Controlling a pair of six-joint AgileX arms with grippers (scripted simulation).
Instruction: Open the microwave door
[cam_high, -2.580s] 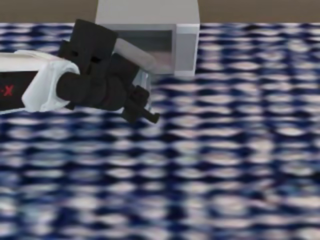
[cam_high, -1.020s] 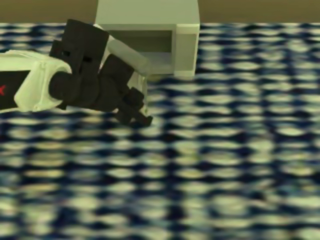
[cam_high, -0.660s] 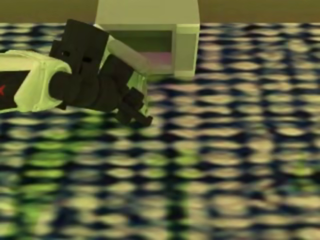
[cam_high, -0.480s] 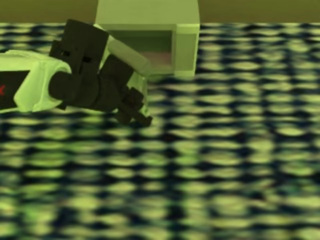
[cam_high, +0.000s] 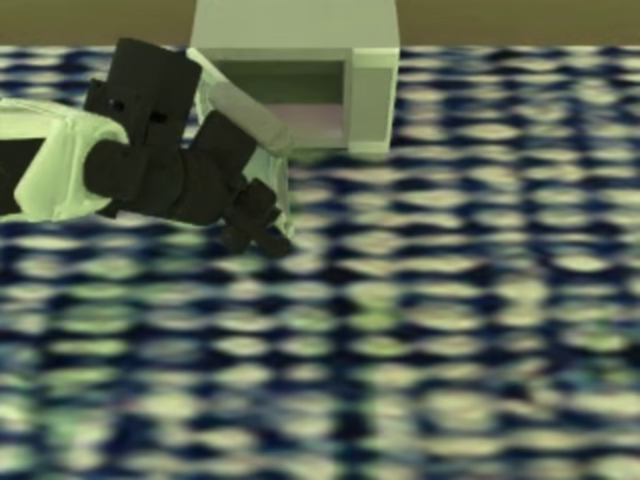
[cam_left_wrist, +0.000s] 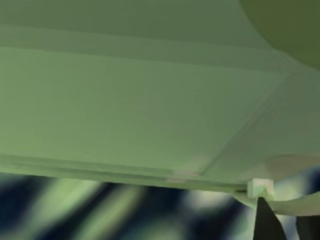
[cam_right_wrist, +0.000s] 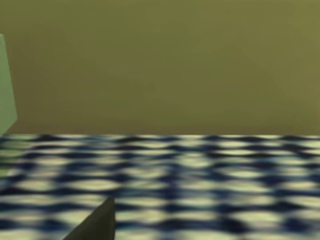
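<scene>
The small boxy light-grey microwave (cam_high: 295, 25) sits at the far edge of the table, left of centre, its cavity exposed and its narrow grey control panel (cam_high: 372, 100) on the right of the front. The flat light-grey microwave door (cam_high: 250, 110) stands swung well out toward the near left, hinged at the left front corner, with its free edge pointing at the near side. The blue-and-white woven tablecloth (cam_high: 450, 320) lies bare across the whole right half and near side, leaving wide room there. The black left gripper (cam_high: 262, 222) is at the door's free edge, just in front of the microwave's left side; its fingers close around the door's slim handle, as the left wrist view's close look at the door panel (cam_left_wrist: 130, 100) suggests. The right gripper is out of the top view; its wrist view shows mostly cloth and wall.
</scene>
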